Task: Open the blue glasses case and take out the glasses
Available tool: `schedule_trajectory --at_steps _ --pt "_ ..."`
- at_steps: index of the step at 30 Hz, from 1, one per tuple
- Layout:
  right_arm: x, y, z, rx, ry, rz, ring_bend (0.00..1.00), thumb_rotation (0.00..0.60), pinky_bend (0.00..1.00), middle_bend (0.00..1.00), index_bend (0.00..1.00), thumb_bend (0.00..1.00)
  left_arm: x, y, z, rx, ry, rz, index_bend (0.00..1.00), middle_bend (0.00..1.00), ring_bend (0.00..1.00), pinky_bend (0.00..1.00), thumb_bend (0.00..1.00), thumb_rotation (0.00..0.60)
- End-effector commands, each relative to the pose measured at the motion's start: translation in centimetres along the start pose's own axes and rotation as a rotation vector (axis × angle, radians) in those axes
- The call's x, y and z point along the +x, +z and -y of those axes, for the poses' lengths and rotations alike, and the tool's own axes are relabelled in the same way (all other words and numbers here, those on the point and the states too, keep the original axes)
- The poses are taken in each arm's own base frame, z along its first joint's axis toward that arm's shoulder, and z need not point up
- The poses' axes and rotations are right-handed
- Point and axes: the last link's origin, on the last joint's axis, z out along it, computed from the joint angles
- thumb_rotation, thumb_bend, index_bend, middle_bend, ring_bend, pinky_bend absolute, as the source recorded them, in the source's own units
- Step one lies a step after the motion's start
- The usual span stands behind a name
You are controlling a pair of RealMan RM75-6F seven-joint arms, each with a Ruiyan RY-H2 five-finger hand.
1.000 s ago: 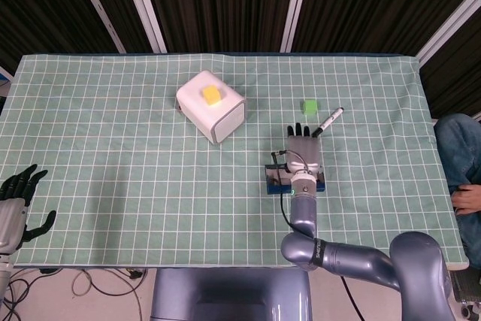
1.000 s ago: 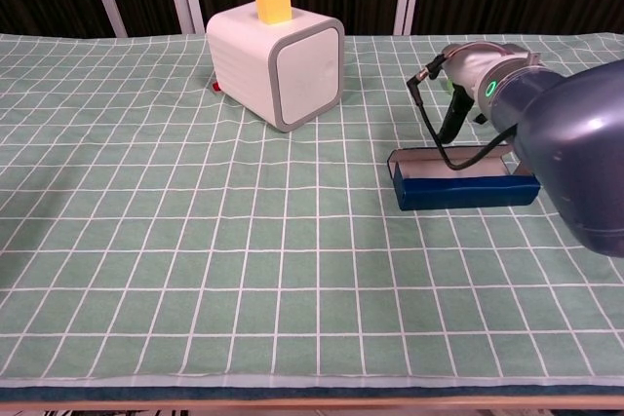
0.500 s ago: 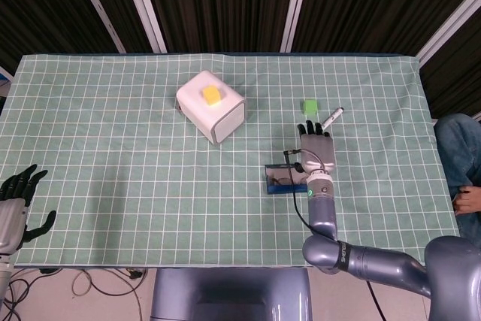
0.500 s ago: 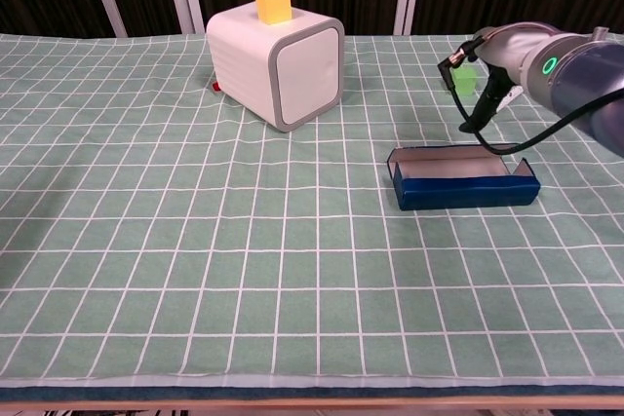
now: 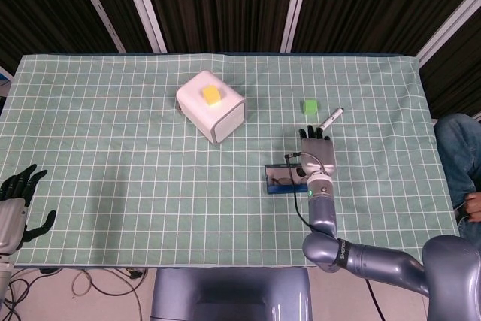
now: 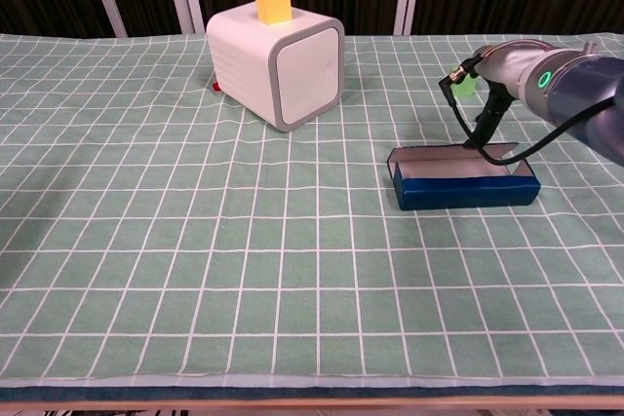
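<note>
**Right hand over the far end of the open blue case**

Right hand [image 5: 317, 154] sits palm-down at centre right of the head view, dark fingers [image 5: 309, 132] lying close together and pointing toward the top of the frame. It covers the right end of the blue glasses case [image 5: 282, 179]; whether it grips anything underneath cannot be told from either view. In the chest view the grey forearm and wrist [image 6: 531, 80], with a green ring light and a black cable, show above the case. Left hand [image 5: 15, 199] hangs off the table at the lower left edge of the head view, fingers apart and holding nothing.

A green cloth with a white grid [image 5: 113, 148] covers the table; dark ribbed panels with white struts stand behind it. A white box [image 5: 212, 106] with a yellow block [image 5: 211, 95] on top sits left of centre, toward the top. A small green cube [image 5: 308, 105] and a marker pen [image 5: 330, 119] lie just above the right hand. A seated person's jeans [image 5: 458, 163] show at the right edge.

The case lies open just below the frame's centre, its long axis running left to right, its pale interior [image 6: 450, 162] facing up.
</note>
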Motion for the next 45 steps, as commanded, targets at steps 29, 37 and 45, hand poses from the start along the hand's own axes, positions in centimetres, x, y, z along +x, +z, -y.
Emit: schedule_trajectory --at_steps 29,37,45 --pt "-0.2 2.1 -4.4 -0.059 0.096 -0.163 0.06 0.600 0.23 0.11 0.17 0.29 0.0 0.0 0.0 0.002 -0.001 0.000 0.11 0.00 0.00 0.00 0.36 0.600" --pt "0.9 -1.9 -4.7 0.008 -0.053 0.005 0.07 0.600 0.23 0.10 0.16 0.29 0.0 0.0 0.0 0.002 0.002 0.000 0.11 0.00 0.00 0.00 0.36 0.600" --pt "1.1 -4.9 -5.0 0.076 -0.078 0.029 0.08 0.600 0.22 0.14 0.16 0.29 0.0 0.0 0.0 0.002 0.002 0.000 0.11 0.00 0.00 0.00 0.36 0.600"
